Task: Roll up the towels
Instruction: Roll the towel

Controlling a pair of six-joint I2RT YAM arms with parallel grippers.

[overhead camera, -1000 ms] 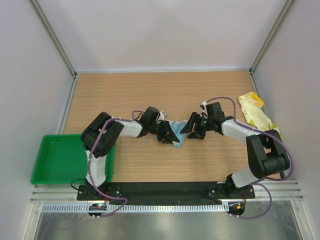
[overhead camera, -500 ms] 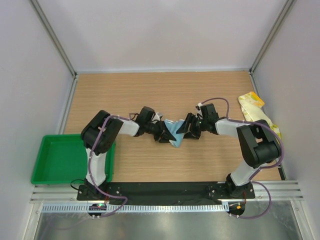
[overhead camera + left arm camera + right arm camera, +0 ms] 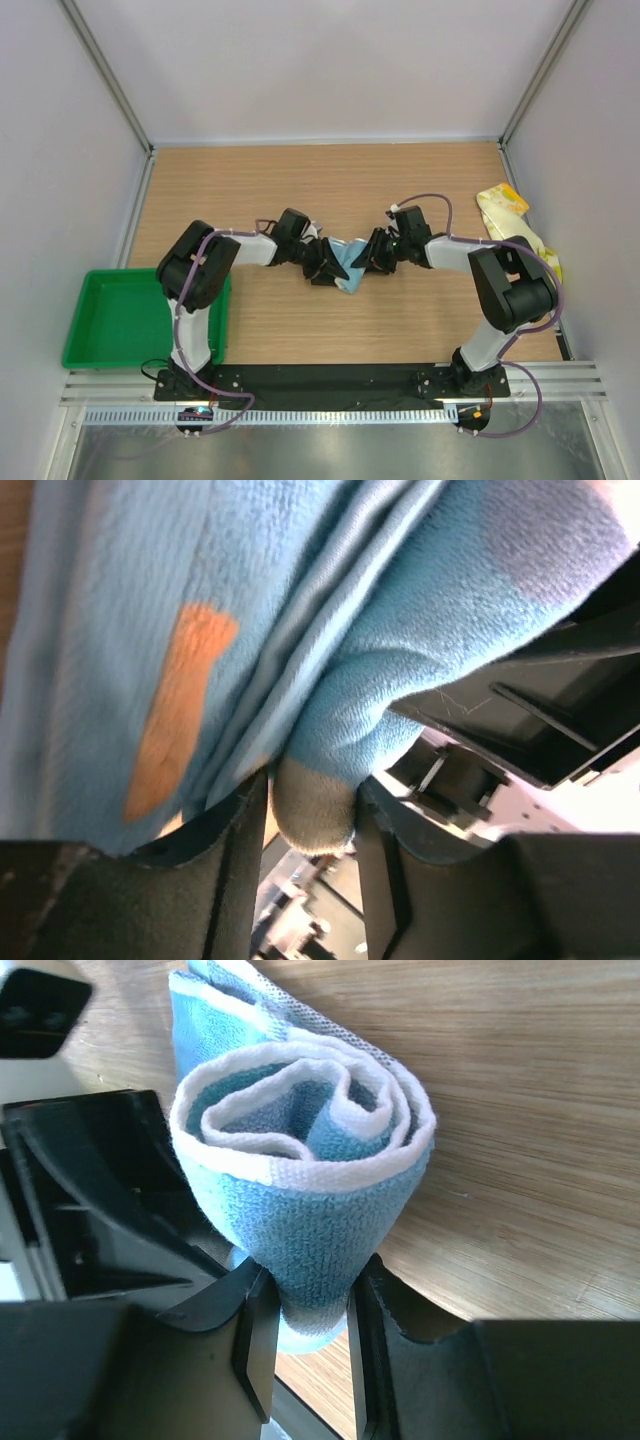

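- The blue towel point(image 3: 345, 264) is lying mid-table between the two arms, wound into a loose spiral that is showing end-on in the right wrist view.
- The left gripper point(image 3: 322, 266) is opening slightly on a fold of the blue towel from the left, and cloth is bulging between its fingers point(image 3: 235, 870).
- The right gripper point(image 3: 370, 256) is pinching the roll's lower edge from the right, with its jaws drawn in tight on the cloth.
- The orange band point(image 3: 180, 710) is facing the left wrist camera, on the outer layers.
- The yellow towel point(image 3: 512, 226) is lying crumpled at the far right edge of the table point(image 3: 250, 190), well apart from both grippers and not yet rolled.
- The tray point(image 3: 120, 320) is sitting at the near left.
- Step in hand, as judged: the arms are tightening and finishing the first roll.
- Next move, as judged: it is calling for a gentle release, so that the spiral is not springing open. A reach by the right arm to the yellow towel would follow, and that towel is likely needing flattening before rolling.
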